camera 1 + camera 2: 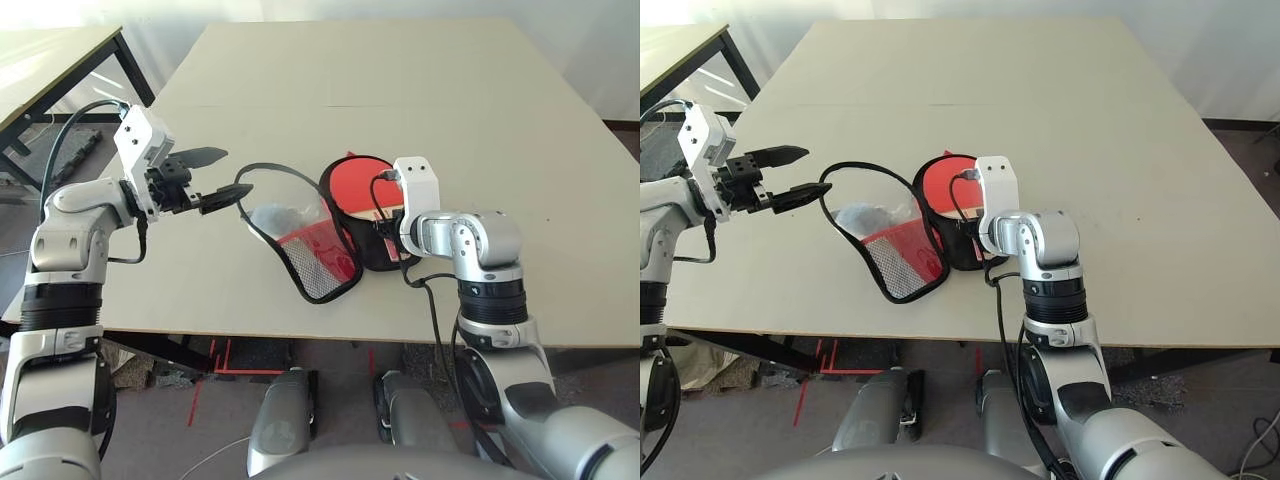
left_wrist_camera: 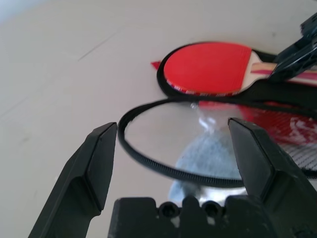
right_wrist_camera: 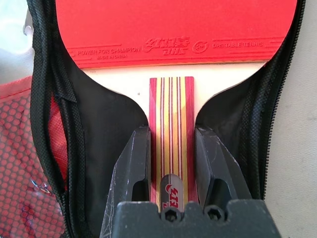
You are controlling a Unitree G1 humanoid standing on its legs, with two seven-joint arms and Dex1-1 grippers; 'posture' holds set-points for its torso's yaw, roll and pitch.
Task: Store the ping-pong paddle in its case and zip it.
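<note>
Counter (image 1: 420, 90): pale, broad; carries everything listed below.
Case (image 1: 378, 248): black fabric, lying unzipped near my edge of the counter. Black-lined lower half flat; the flap with the red mesh pocket (image 1: 322, 268) thrown over to my left.
Paddle (image 1: 362, 186): red rubber face up, resting on the black lining of the lower half, handle pointing back toward me.
Right gripper (image 3: 171, 163): jaws pinching the paddle's striped wooden handle, one finger touching each side of it.
Left gripper (image 1: 210, 178): jaws spread; the lower finger sits at the black zipper edge of the raised flap, whose loop runs across the gap between the fingers. No grip on it that I can confirm.
Plush charm (image 2: 208, 154): pale blue-grey, lying on the counter under the lifted flap edge.
Step in hand: by my reading, seating the paddle; it lies in the open half, not yet covered or zipped.
Next move calls for: releasing the handle and clearing my right arm, then my left jaws closing on the flap edge and carrying it over the paddle so both zipper edges meet before any zipping.
</note>
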